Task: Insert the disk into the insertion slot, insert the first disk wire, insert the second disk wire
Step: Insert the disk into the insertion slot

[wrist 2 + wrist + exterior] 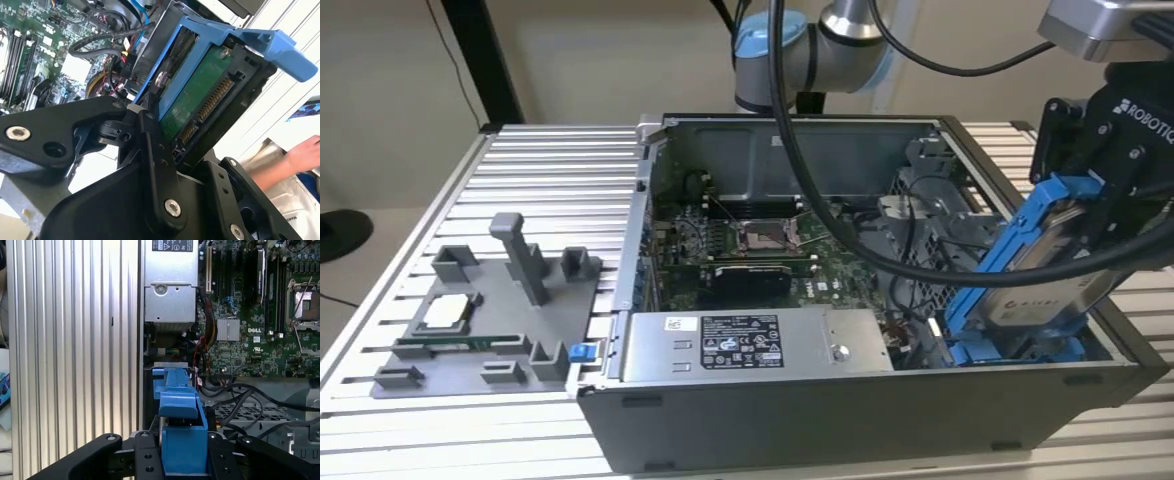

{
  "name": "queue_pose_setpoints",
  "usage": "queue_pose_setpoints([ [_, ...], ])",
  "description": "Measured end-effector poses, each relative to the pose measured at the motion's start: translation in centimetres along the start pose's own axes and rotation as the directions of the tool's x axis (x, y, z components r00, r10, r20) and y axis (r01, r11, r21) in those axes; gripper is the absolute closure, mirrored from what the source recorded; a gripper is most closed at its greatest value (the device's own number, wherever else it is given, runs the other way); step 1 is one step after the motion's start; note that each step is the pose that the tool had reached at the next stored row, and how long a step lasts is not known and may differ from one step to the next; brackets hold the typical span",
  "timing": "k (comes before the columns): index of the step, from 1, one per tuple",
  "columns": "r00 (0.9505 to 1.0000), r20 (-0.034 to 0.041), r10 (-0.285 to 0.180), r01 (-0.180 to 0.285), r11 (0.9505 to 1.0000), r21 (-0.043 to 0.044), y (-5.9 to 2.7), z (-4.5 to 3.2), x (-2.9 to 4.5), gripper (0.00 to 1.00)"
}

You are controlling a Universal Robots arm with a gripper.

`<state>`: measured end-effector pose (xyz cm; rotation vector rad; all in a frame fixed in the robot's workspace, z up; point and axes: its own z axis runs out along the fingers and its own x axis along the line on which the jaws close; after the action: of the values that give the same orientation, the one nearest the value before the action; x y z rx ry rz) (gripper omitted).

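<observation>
One hand (303,153) shows in the second wrist view; end effector (199,111) grips the disk (192,97).

My arm (807,45) bends in from the far side, its wrist tilted at the exterior view's right. I have the gripper (1087,205) clamped on the disk (1034,295), fingers (152,150) pressing opposite broad faces, holding it slanted.

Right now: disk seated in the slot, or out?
Not seated. The disk stands tilted, top end above the case, lower end at the blue rails of the insertion slot; jaws shut on it.
</observation>
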<state>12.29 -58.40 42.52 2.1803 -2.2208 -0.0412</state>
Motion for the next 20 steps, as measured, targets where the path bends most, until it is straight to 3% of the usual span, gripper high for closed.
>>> queue_pose_setpoints([
  [20,1.0000,0.0023,0.000,0.000,1.0000,-0.0001,-0.36,2.16,-1.16,1.00],
])
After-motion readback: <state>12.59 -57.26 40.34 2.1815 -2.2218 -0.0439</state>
